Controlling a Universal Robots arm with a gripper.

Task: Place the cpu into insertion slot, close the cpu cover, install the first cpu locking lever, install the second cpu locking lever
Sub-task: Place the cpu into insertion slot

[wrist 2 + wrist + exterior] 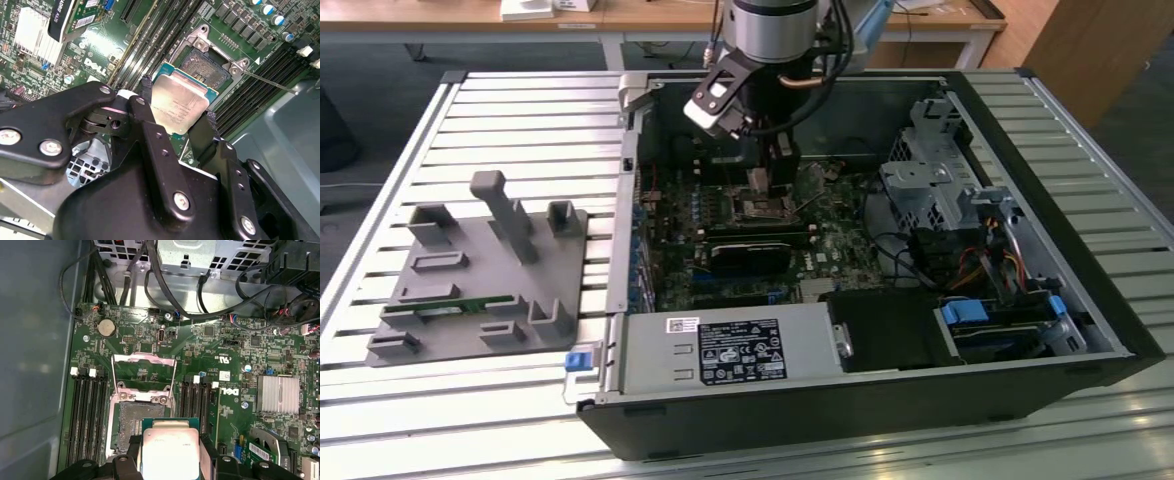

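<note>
My gripper is shut on the cpu, a flat square chip with a silvery top on a green edge, one black finger on each side. The chip hangs level just above and partly over the insertion slot, whose dark contact field lies bare. In the first wrist view the cpu overlaps the near edge of the insertion slot, and the cpu cover is swung open beyond it. In the exterior view the gripper is low inside the computer case, over the insertion slot.
A thin locking lever sticks out from the socket corner. Memory slots flank the socket. A black card, power supply and drive cage fill the case. A grey fixture plate lies at the exterior view's left.
</note>
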